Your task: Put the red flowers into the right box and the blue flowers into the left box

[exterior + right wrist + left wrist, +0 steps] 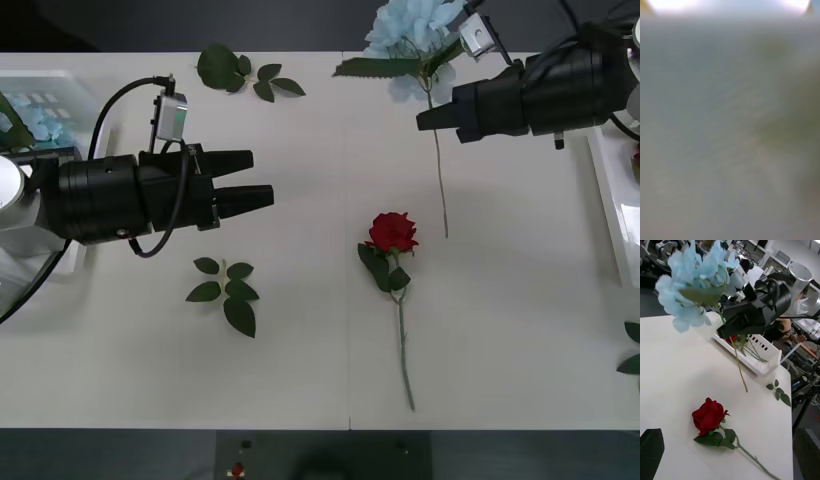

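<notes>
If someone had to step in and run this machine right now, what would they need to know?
Right gripper: shut on the blue flower's stem, holding it up over the table's far side.
Left gripper: open, holding nothing, above the table's left half.
Done: one blue flower lies in the left box; red blooms are in the right box.
Left: carry the held blue flower to the left box; move the red rose lying mid-table to the right box. The loose leaf sprigs stay put.
</notes>
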`<action>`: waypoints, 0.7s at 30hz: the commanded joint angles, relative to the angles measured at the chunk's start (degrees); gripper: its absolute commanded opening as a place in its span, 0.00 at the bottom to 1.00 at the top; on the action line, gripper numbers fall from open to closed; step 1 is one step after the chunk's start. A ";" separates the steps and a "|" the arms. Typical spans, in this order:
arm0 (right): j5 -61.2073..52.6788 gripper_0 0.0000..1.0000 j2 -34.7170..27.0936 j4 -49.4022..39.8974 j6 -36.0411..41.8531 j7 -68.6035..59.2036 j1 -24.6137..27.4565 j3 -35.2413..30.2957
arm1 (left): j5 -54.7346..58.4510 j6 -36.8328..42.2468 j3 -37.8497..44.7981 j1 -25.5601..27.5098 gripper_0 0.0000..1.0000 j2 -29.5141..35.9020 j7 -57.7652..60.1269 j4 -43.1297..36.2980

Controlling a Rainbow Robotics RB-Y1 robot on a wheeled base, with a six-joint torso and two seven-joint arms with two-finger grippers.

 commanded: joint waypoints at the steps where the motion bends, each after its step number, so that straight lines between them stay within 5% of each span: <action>1: -4.26 0.00 3.30 -0.53 -2.09 6.04 -2.21 -0.12 | -2.81 -0.81 -0.25 0.55 1.00 -2.54 -1.37 -0.22; 21: -4.88 0.00 15.95 -0.53 -5.95 9.11 -3.71 -6.27 | -12.39 -2.30 -0.86 0.46 1.00 -15.46 -2.78 5.58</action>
